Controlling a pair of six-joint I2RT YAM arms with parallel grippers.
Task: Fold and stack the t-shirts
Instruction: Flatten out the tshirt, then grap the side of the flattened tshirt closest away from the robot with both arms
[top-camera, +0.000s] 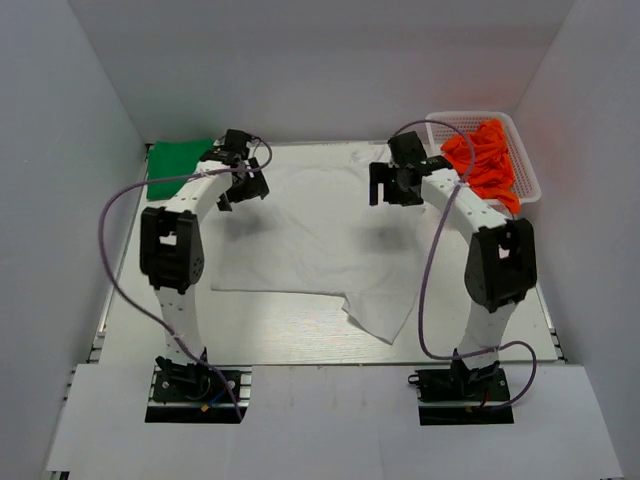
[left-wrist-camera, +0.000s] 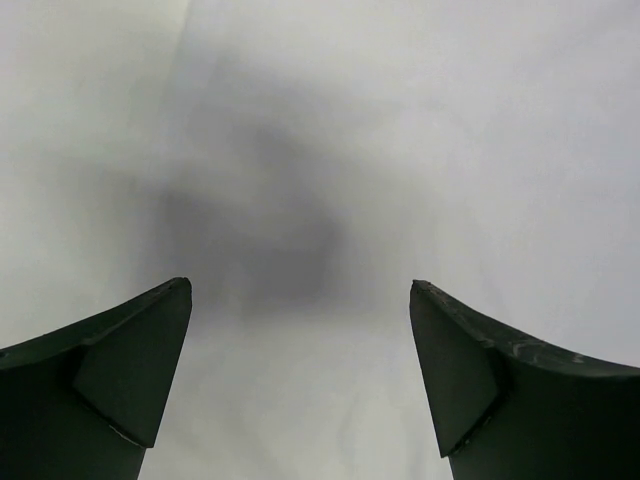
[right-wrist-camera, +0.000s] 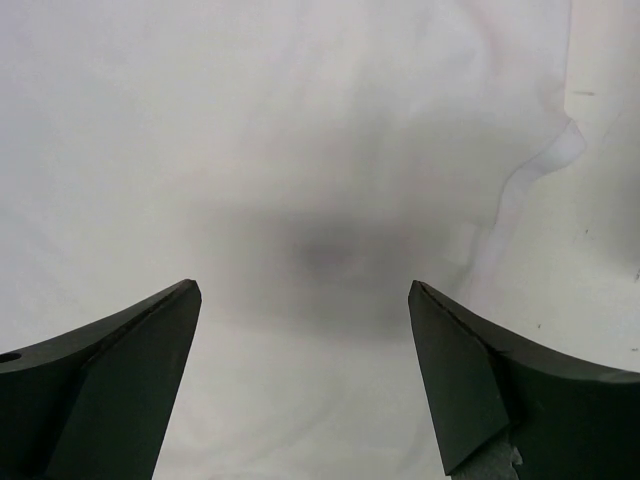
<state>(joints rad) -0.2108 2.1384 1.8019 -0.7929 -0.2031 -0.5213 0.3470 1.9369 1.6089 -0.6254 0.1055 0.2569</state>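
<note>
White t-shirt (top-camera: 310, 235) spread flat at centre, left gripper (left-wrist-camera: 300, 288) and right gripper (right-wrist-camera: 304, 287) above it, both jaws apart, green t-shirt (top-camera: 172, 168) folded far left.

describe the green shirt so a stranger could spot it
On the pale table, look to the far left corner. The bright green cloth t-shirt lies there. The white cloth t-shirt is spread mid-table, and the orange cloth sits in the white plastic basket far right.

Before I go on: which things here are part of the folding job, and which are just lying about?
Job:
white t-shirt, spread out
green t-shirt, far left

Lying about:
white lattice basket, far right
orange cloth inside it
</note>
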